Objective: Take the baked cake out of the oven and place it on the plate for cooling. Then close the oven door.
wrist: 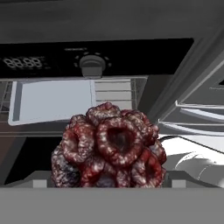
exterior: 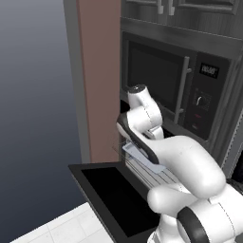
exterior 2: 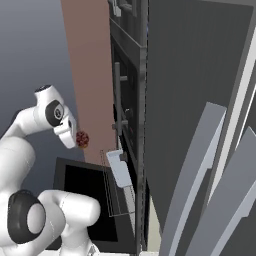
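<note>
The cake, a knobbly dark-red lump, sits right up against the hand camera, between the two finger tips, and in the right base view it shows as a small red ball at the end of the gripper, out in the air in front of the cabinet face. The jaws stand wide, spread about as far as they go, and they look to be closed on the cake's sides; the contact itself is hidden behind the cake, so call that a judgement. Behind it in the hand view lies a pale flat tray on the wire rack, pulled out from the oven under its round knob and digital display. The oven door hangs fully open, flat and black below the arm. Above sits the microwave with its vertical handle.

So where are we? The cake appears to be off the rack and clear of the oven. Left to do: find the plate, set the cake down, then swing that door shut.
</note>
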Controlling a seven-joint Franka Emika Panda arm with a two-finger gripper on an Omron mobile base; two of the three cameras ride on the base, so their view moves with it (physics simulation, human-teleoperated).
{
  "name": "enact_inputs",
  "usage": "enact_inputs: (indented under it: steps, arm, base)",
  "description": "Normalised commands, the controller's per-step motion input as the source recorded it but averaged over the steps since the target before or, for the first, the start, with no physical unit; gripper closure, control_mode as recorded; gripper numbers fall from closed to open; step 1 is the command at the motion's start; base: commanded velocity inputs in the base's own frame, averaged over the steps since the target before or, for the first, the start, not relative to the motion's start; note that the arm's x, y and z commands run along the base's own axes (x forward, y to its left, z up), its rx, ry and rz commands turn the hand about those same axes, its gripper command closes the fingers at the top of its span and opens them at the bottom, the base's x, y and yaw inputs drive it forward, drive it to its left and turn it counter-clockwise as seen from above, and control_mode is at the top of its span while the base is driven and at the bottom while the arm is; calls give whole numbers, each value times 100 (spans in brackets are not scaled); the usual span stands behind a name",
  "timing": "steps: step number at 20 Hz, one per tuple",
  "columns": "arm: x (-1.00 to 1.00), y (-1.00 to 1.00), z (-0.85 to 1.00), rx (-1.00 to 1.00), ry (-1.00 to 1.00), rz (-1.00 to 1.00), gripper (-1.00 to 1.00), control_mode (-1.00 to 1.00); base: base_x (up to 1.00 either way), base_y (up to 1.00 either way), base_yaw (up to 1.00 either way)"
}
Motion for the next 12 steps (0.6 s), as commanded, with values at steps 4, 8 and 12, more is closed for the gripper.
enact_inputs:
  steps: [4, 8, 12]
  arm:
    - [0, 0, 0, 0, 3, 5, 100, -100]
    - [0, 0, 0, 0, 1, 3, 100, -100]
    - [-6, 0, 0, 0, 0, 0, 100, 100]
  base:
    - [0, 0, 0]
    - [0, 0, 0]
    - [-50, -5, 0]
